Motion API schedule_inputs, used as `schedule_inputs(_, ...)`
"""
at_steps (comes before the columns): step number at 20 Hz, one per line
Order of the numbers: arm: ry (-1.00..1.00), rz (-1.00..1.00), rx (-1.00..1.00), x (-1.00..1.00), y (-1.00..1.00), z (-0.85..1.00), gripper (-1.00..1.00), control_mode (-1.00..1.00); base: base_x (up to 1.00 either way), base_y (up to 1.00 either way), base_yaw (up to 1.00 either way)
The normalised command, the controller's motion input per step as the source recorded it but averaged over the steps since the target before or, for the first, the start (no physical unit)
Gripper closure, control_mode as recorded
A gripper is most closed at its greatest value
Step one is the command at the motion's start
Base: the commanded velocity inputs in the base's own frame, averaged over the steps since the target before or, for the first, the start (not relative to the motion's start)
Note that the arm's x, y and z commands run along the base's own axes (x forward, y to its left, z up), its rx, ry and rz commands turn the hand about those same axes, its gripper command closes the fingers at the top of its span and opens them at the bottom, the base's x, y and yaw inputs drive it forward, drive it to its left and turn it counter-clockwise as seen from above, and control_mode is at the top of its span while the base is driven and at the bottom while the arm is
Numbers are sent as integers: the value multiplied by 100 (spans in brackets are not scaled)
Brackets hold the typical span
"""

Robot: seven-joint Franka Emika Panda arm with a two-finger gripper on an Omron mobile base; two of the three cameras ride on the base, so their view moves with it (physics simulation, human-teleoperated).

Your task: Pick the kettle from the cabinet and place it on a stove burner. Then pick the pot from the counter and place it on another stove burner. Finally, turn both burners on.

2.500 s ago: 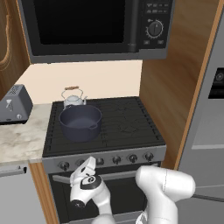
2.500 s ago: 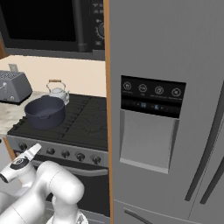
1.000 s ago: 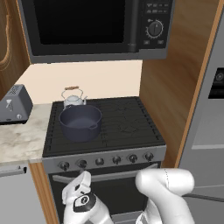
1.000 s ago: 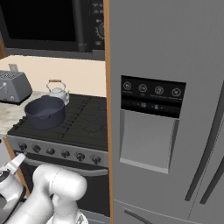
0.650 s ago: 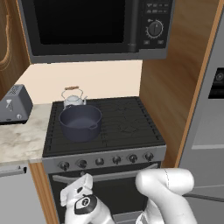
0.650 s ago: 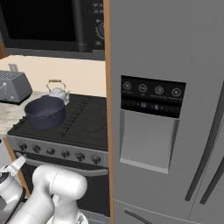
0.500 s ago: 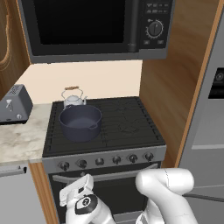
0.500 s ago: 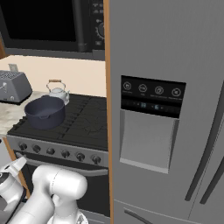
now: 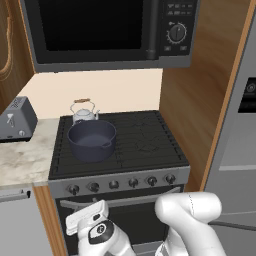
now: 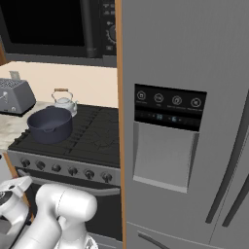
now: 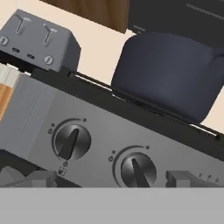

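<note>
The dark navy pot (image 9: pixel 92 140) sits on the front left burner of the black stove (image 9: pixel 145 145). The small silver kettle (image 9: pixel 83 111) stands right behind it on the back left burner. My gripper (image 9: pixel 86 219) hangs low in front of the oven door, below the row of knobs (image 9: pixel 93 187), open with nothing between its fingers. The hand view looks up at the two leftmost knobs (image 11: pixel 71 141), with the pot (image 11: pixel 170 74) above them. A strip of the wood-grain cabinet (image 9: pixel 7 55) shows at the upper left. The marble counter (image 9: pixel 22 161) lies left of the stove.
A grey toaster (image 9: pixel 15 120) stands on the counter at the left. A black microwave (image 9: pixel 100 27) hangs over the stove. A wood panel (image 9: pixel 187 105) and a grey fridge (image 10: pixel 185 121) close off the right side.
The hand sank from knob height to lower in front of the oven door, then crept slightly upward in the last second. Pot and kettle have stayed put.
</note>
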Motion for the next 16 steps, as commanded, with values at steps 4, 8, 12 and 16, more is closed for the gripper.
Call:
schedule_inputs(4, 0, 2, 15, 0, 5, 1, -100, -100, 0, 0, 0)
schedule_inputs(8, 0, 0, 10, 3, 15, 1, -100, -100, 0, 0, 0)
schedule_inputs(12, 0, 0, 8, 3, 16, 2, -100, -100, 0, 0, 0)
schedule_inputs(16, 0, 0, 7, 6, 13, 1, -100, -100, 0, 0, 0)
